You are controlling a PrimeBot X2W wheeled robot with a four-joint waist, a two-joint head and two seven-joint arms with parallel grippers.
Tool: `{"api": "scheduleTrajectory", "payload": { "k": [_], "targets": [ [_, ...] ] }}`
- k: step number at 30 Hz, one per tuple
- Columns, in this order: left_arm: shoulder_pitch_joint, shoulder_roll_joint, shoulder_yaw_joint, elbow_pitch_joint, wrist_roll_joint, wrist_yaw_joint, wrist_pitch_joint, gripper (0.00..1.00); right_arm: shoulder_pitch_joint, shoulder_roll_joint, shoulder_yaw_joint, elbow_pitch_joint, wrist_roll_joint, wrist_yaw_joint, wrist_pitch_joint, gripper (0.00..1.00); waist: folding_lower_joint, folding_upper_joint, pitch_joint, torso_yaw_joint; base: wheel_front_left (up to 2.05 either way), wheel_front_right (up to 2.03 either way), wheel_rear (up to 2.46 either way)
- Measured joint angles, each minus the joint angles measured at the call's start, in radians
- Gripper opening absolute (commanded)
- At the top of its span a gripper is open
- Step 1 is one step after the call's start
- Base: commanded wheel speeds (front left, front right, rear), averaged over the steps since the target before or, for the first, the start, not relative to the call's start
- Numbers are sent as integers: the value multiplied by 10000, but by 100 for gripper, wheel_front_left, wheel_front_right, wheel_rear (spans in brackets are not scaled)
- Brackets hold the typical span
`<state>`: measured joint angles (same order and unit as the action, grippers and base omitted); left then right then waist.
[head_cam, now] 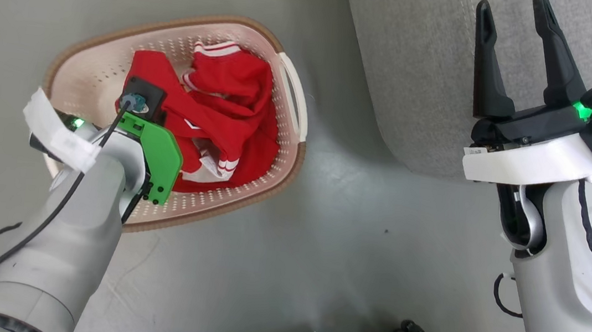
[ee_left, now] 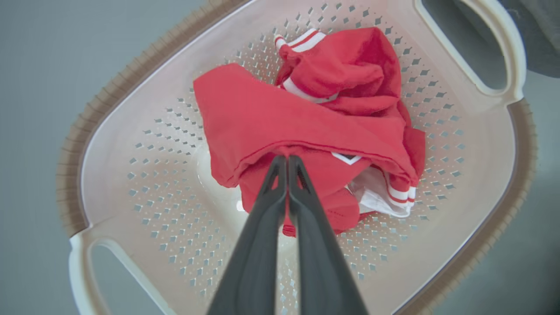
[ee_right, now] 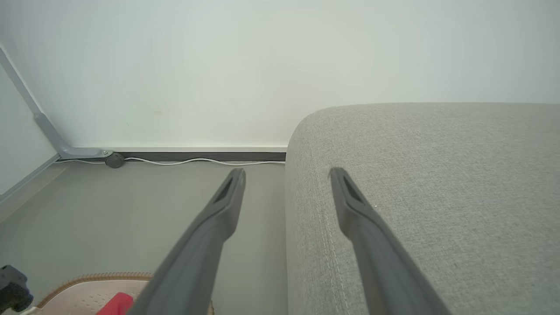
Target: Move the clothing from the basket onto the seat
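The clothing (ee_left: 262, 113) lies heaped in the basket (ee_left: 131, 109), one piece half buried; the left pincer (ee_left: 286, 159) pinches a red fold there. Beside the basket, the right pincer (ee_right: 286, 173) stands wide, empty, over the seat's (ee_right: 437, 175) edge.

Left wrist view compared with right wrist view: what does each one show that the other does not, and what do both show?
Left wrist, not right: the left claw shut on a fold of the red clothing, and the basket with its perforated floor and both handles. Right wrist, not left: the open right claw, empty, the wall, a white cable, and the broad top of the seat. Both: part of the basket rim, red clothing, grey floor.
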<state>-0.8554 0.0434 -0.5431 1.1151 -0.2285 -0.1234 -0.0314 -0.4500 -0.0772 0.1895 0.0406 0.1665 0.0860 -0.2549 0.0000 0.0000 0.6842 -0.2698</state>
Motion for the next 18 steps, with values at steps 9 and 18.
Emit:
{"api": "scheduleTrajectory", "payload": {
  "k": [9, 18],
  "targets": [
    [684, -75, 205, -403, -648, -8, -1304, 0, 307, -213, 90, 637, -184, 100, 0, 100, 0, 0, -1116, 547, 0, 0, 0],
    [1426, -109, 198, -1106, -1386, -8, -1998, 0, 943, -412, 201, 1308, -364, 109, 2, 100, 0, 0, -2364, 1076, 0, 0, 0]
  ]
}}
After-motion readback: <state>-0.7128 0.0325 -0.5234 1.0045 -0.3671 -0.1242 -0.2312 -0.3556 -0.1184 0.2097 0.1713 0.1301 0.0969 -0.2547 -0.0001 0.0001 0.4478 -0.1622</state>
